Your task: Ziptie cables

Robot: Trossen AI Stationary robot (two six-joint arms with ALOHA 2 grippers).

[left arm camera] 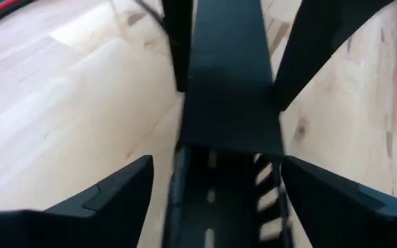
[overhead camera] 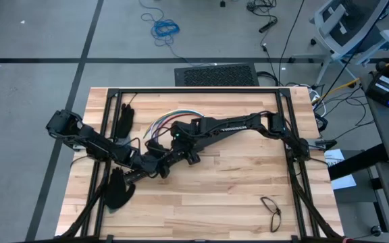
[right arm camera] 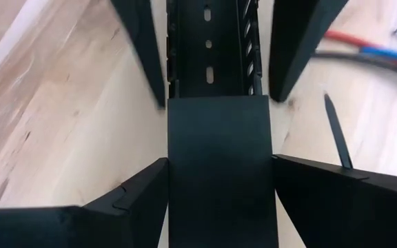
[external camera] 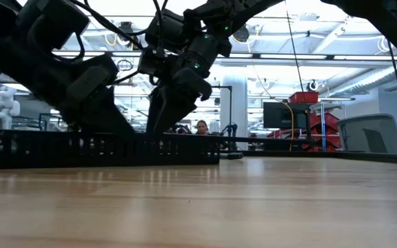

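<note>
Loose bundle of thin red, blue, white and yellow-green cables (overhead camera: 169,120) lying on the light wooden plank tabletop (overhead camera: 235,189), upper centre of the high view, just above both pincers. Red and blue strands also visible at the upper right of the right wrist view (right arm camera: 364,48). Thin dark plastic ziptie (right arm camera: 337,131) lying flat on the wood just beside them, apart from the strands.

Left pincer (overhead camera: 159,165) and right pincer (overhead camera: 175,140) facing each other at centre-left of the high view, over a long flat black slotted bar (left arm camera: 229,138). Left pincer fingers (left arm camera: 109,200) spread, one on each side of the bar; contact with its walls cannot be told. Right pincer fingers (right arm camera: 126,200) likewise spread astride the same bar (right arm camera: 219,172).

Black gloves (overhead camera: 119,189) at the tabletop's left side. Dark-rimmed eyeglasses (overhead camera: 271,210) at lower right of the high view.
</note>
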